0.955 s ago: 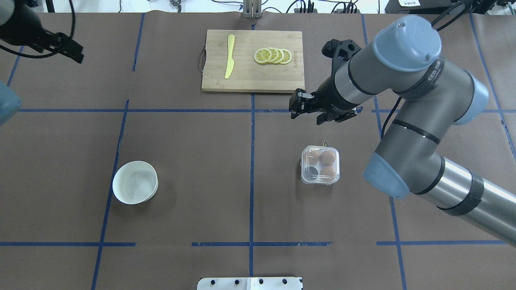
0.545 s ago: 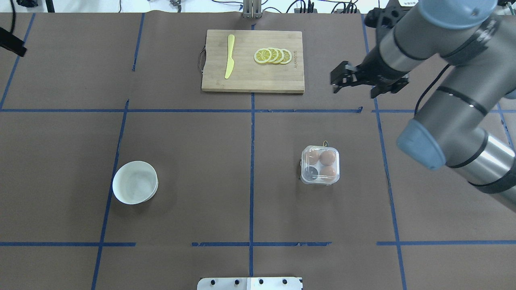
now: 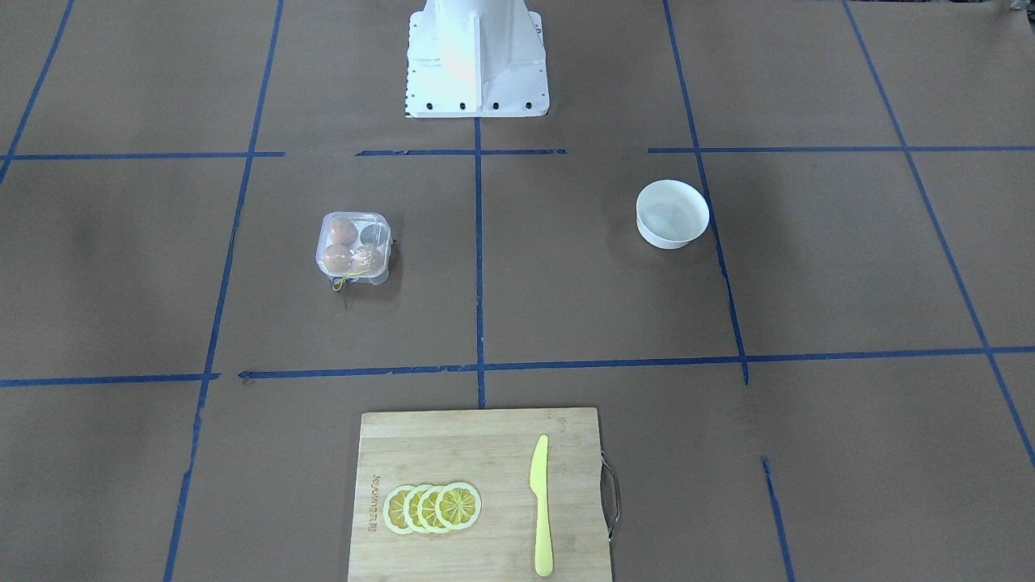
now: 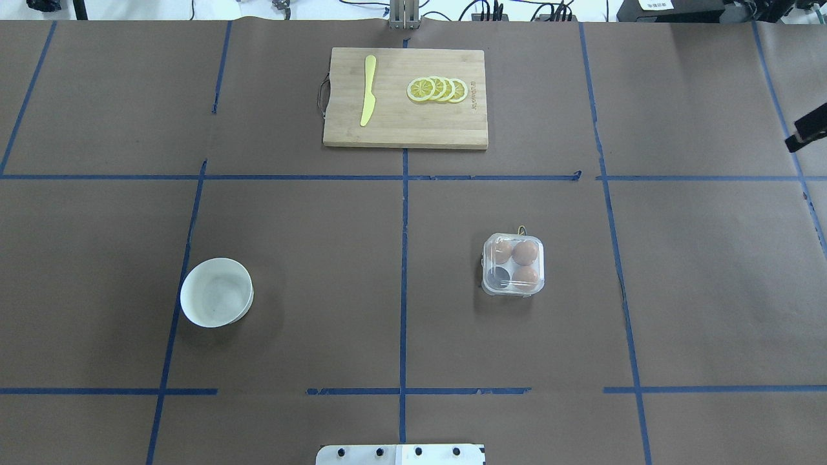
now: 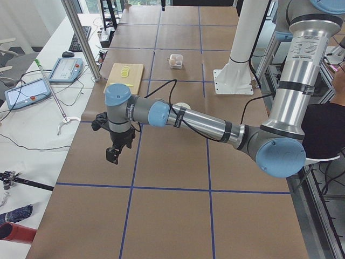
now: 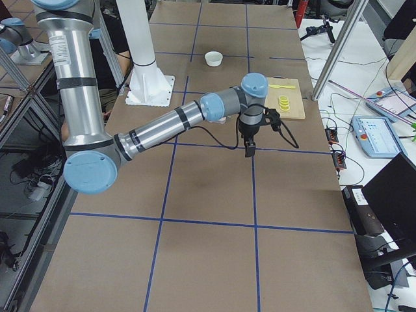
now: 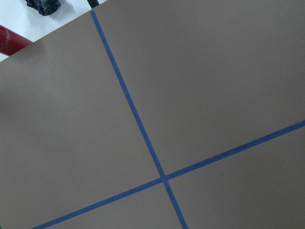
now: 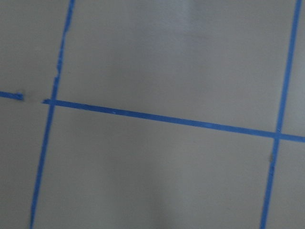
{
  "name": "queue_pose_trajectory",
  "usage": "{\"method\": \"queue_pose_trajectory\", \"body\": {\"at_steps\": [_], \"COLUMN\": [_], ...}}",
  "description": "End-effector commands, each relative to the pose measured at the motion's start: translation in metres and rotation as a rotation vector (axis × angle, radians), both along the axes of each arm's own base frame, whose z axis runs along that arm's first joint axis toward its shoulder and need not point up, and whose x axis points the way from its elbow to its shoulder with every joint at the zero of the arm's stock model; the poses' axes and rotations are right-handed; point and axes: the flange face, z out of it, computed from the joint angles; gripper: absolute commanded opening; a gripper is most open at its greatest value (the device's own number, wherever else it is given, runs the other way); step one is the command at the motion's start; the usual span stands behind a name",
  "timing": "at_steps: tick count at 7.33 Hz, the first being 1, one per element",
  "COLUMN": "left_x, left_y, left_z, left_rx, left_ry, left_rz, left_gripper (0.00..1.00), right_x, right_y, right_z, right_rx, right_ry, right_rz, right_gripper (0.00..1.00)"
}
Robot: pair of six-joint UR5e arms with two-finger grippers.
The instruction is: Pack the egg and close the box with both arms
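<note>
The clear egg box (image 4: 513,265) sits right of the table's middle with its lid down; it also shows in the front view (image 3: 353,246). Three orange-brown eggs lie in it, one at the back right (image 4: 525,252), and one cell (image 4: 497,276) is dark and empty. A yellow string (image 3: 346,279) hangs at its far side. My left gripper (image 5: 112,156) hovers over bare table far to the left. My right gripper (image 6: 249,151) hovers far to the right; only a black sliver (image 4: 811,132) shows overhead. The left one is open; I cannot tell whether the right one is open or shut.
A white bowl (image 4: 216,292) stands at the left. A wooden cutting board (image 4: 405,129) at the far middle carries a yellow knife (image 4: 367,90) and lemon slices (image 4: 437,89). The white base pedestal (image 3: 475,56) is at the near edge.
My right arm has swung away from above the box to the right edge of the overhead view. My left arm has left that view on the left. The box has not moved.
</note>
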Motion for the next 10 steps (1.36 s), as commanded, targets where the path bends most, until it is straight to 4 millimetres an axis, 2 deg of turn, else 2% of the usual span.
{"method": "queue_pose_trajectory", "body": {"at_steps": [1,2,3,4,5,7,10], "left_x": [-0.014,-0.01,-0.009,-0.009,-0.009,-0.009,-0.009], "left_y": [0.03,0.038,0.043,0.043,0.042,0.04,0.039], "left_z": [0.05,0.074,0.082,0.079,0.077,0.074,0.073], "left_rx": [-0.056,-0.078,-0.112,-0.127,-0.142,-0.142,-0.137], "left_ry": [0.048,0.093,0.1,0.107,0.113,0.115,0.115], "left_rz": [0.019,0.022,-0.016,-0.068,-0.109,-0.125,-0.125], "left_gripper": [1.0,1.0,1.0,1.0,1.0,1.0,1.0], "right_x": [0.053,0.066,0.075,0.088,0.102,0.11,0.112], "right_y": [0.022,0.021,0.022,0.025,0.035,0.042,0.044], "right_z": [0.072,0.099,0.106,0.113,0.132,0.149,0.152], "right_rx": [-0.067,-0.121,-0.122,-0.111,-0.111,-0.14,-0.143], "right_ry": [0.012,0.014,0.016,0.018,0.017,0.015,0.017], "right_rz": [0.018,0.046,0.051,0.052,0.041,0.051,0.053], "right_gripper": [1.0,1.0,1.0,1.0,1.0,1.0,1.0]}}
